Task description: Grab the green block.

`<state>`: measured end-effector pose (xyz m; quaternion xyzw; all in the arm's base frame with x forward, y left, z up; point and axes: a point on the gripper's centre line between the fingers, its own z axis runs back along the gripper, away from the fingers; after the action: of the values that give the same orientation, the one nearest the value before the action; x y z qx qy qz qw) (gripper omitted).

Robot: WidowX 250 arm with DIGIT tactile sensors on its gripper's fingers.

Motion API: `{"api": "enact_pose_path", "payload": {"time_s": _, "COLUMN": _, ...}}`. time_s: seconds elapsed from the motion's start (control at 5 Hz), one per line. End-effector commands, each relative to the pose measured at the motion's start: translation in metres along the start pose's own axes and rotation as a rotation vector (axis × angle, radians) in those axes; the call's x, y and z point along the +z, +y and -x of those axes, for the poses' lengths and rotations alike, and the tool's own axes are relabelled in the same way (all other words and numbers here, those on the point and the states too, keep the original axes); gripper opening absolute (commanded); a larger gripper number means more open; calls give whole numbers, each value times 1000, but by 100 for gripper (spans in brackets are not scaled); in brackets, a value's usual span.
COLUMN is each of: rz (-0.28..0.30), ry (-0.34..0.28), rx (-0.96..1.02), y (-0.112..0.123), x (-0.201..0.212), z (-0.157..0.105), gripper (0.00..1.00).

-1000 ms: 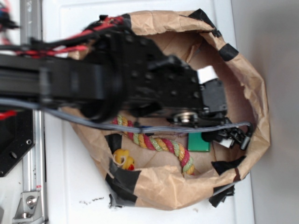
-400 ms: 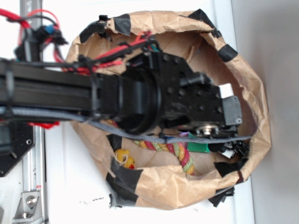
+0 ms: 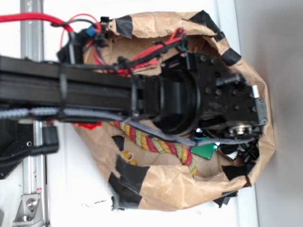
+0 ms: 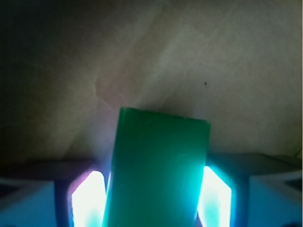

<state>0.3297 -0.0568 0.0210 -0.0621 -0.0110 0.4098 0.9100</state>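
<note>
- green block sits right between the tool fingers, down in the paper bag
- can't tell if they're clamped on it
- rope lies at its 9 o'clock

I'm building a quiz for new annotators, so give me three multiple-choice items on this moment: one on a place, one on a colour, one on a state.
1. Where is the green block in the wrist view?
A. between the two fingers
B. on the bag's rim
C. outside the bag

2. What colours is the rope?
A. blue and white
B. red, yellow and green
C. plain black

3. How is the gripper?
A. not in view
B. fingers apart, one on each side of the block
C. holding the rope

Answers: 1 A, a lit finger flanks each side. 2 B, its strands show them. 3 B, both fingers show beside the block.
</note>
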Motion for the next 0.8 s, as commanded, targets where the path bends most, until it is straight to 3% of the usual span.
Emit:
{"api": "enact_pose_path", "payload": {"time_s": 0.0, "rz": -96, "ry": -93, "rx": -210, "y": 7, "x": 51, "z": -3, "gripper": 0}}
{"api": "enact_pose_path", "payload": {"time_s": 0.2, "rz": 22, "ry": -99, "rx": -416, "y": 20, "x": 77, "z": -12, "gripper": 0}}
{"api": "enact_pose_path", "payload": {"time_s": 0.6, "rz": 235, "ry": -143, "rx": -728, "y": 46, "x": 134, "z": 1, "gripper": 0}}
